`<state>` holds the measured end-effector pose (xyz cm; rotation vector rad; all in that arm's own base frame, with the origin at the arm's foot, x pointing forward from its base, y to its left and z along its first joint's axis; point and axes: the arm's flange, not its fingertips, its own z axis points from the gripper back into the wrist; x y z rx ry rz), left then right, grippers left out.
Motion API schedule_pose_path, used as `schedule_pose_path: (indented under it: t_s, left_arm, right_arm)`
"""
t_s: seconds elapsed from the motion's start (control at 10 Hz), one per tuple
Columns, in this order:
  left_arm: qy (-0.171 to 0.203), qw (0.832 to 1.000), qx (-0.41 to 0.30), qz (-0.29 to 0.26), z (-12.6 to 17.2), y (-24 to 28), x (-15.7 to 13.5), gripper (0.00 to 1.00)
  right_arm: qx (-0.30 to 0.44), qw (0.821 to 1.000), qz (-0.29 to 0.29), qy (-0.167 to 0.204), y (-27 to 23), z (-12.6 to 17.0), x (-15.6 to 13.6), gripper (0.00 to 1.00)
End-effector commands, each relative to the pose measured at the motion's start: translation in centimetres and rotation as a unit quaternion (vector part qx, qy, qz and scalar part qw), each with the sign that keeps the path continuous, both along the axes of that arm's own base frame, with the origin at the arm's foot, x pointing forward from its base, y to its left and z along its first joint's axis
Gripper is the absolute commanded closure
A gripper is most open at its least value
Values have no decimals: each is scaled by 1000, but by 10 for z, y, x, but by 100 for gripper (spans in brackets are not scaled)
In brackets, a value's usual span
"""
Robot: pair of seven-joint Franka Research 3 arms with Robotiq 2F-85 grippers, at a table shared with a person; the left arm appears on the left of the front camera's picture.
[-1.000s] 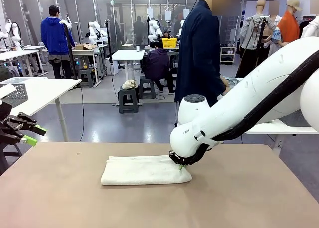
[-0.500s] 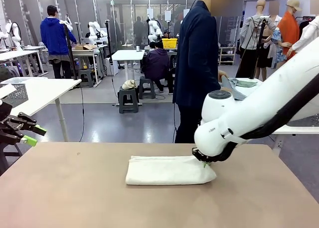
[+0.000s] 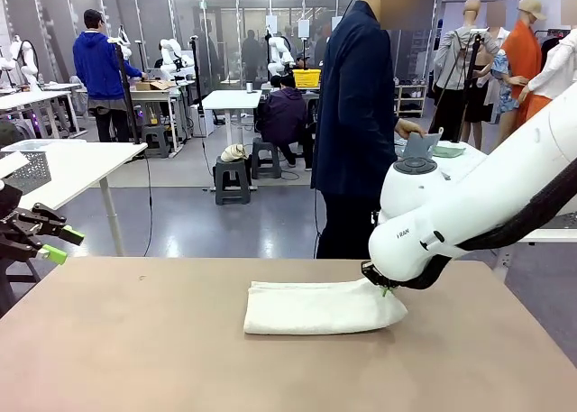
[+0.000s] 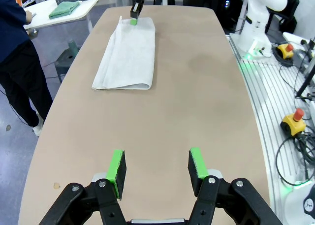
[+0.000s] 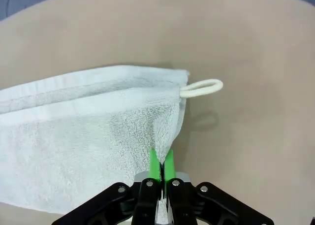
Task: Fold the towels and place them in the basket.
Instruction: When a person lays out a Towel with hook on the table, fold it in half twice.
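One cream towel [image 5: 88, 126], edge pinched by right gripper [image 5: 161, 158], left gripper [image 4: 156, 161] spread apart above table [image 4: 197, 87].

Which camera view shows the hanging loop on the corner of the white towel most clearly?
The right wrist view: the loop is close up, sticking out from the towel corner, near where the right gripper pinches the edge. The front and left wrist views show the towel whole, but its loop is too small to tell.
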<state>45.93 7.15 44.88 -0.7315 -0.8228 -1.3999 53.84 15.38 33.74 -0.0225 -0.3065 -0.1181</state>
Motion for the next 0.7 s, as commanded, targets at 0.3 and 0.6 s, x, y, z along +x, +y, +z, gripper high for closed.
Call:
schedule_pose_path:
  t_s: [0.3, 0.6]
  left_arm:
    - [-3, 1000, -1, 2, 1, -1, -3, 34]
    - [-3, 1000, -1, 2, 1, -1, -3, 34]
  right_arm:
    - [-49, 999, 8, -17, 102, 69, 8, 100]
    - [-77, 996, 46, 7, 189, 77, 10, 100]
